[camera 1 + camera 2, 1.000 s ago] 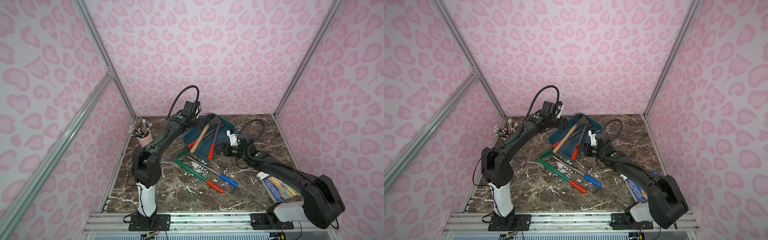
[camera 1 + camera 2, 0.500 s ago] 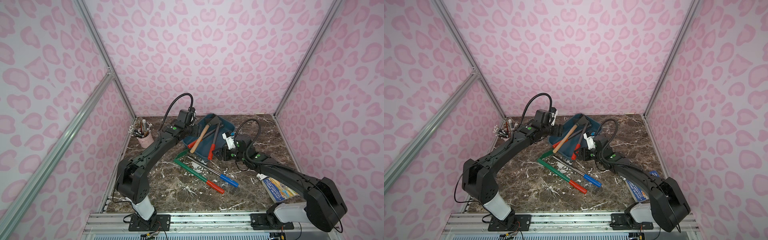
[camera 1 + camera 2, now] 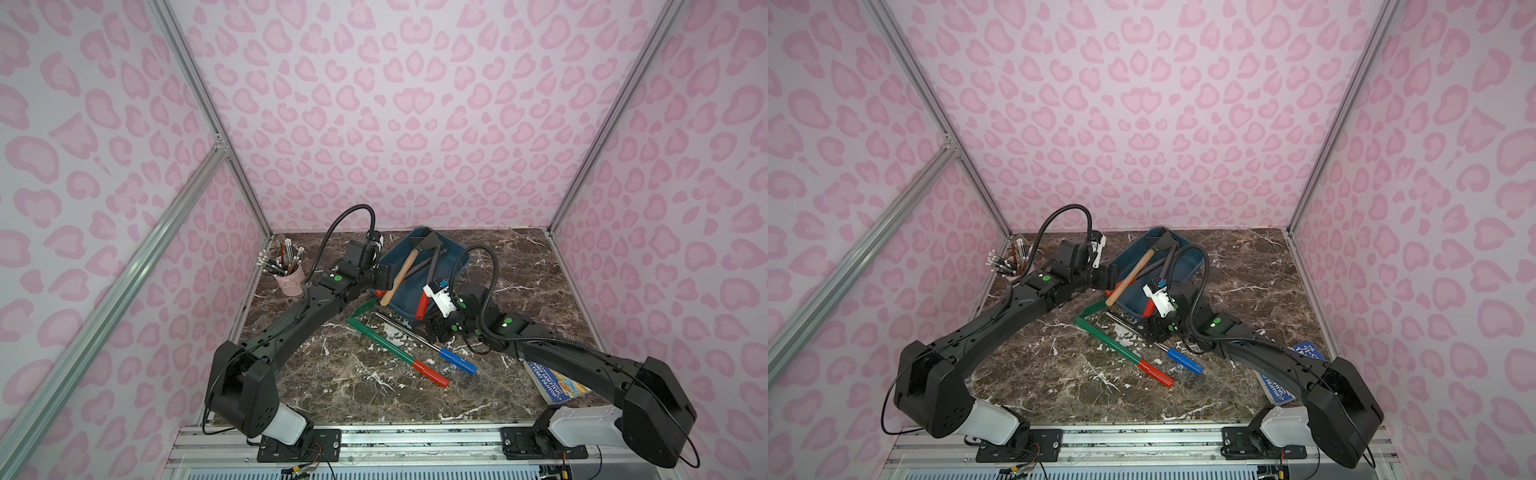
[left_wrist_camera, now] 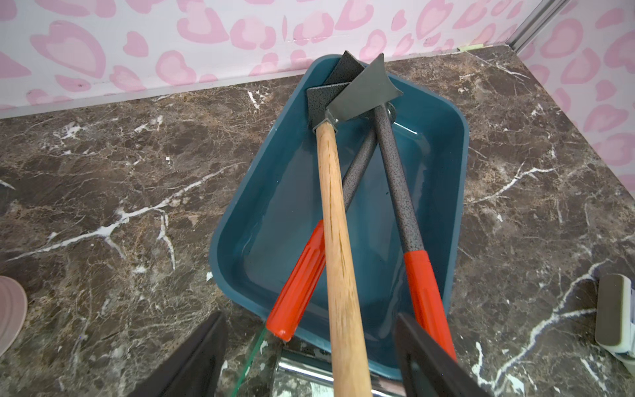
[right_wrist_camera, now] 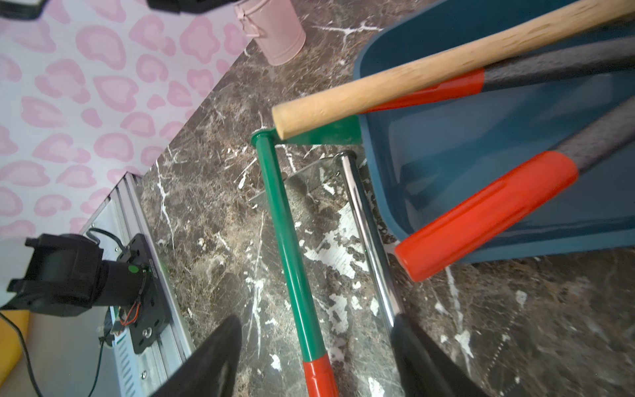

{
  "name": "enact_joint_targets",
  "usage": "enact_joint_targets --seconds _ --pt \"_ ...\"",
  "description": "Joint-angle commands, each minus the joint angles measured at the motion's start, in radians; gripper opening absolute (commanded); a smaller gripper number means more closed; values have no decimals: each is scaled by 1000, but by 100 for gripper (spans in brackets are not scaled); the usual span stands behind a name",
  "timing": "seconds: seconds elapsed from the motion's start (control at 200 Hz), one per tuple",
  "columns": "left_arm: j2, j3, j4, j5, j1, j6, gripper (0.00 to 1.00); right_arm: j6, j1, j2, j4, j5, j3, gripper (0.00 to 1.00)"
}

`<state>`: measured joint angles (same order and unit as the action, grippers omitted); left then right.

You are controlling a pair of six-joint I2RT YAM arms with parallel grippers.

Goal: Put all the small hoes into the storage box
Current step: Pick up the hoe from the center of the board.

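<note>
Your hoe point(image 4: 335, 213) lies in the box point(image 4: 275, 206), handle overhanging; left pincer point(image 4: 309, 316) and right pincer point(image 5: 316, 318) gape empty, only retreat seems left

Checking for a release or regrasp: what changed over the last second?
Left arm pulled back from the storage box toward its base; the left gripper is open, and the wooden-handled hoe passes ungripped between its jaws. Also open, the right gripper moved from the box's side to over the green-handled tool and chrome tool. No grasp or release visible. Box, tools, pencil cup stayed put.
</note>
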<state>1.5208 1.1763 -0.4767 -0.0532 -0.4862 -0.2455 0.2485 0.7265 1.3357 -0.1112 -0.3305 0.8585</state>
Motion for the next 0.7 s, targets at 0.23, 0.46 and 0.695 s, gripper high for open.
enact_joint_targets --seconds 0.23,0.46,0.695 --pt "-114 -86 24 -45 1 -32 80 -110 130 105 -45 80 39 70" --pt "-163 -115 -6 -62 4 -44 80 -144 206 181 -62 184 78 68" --pt "-201 -142 -15 -67 20 -58 80 -165 245 259 -55 233 105 67"
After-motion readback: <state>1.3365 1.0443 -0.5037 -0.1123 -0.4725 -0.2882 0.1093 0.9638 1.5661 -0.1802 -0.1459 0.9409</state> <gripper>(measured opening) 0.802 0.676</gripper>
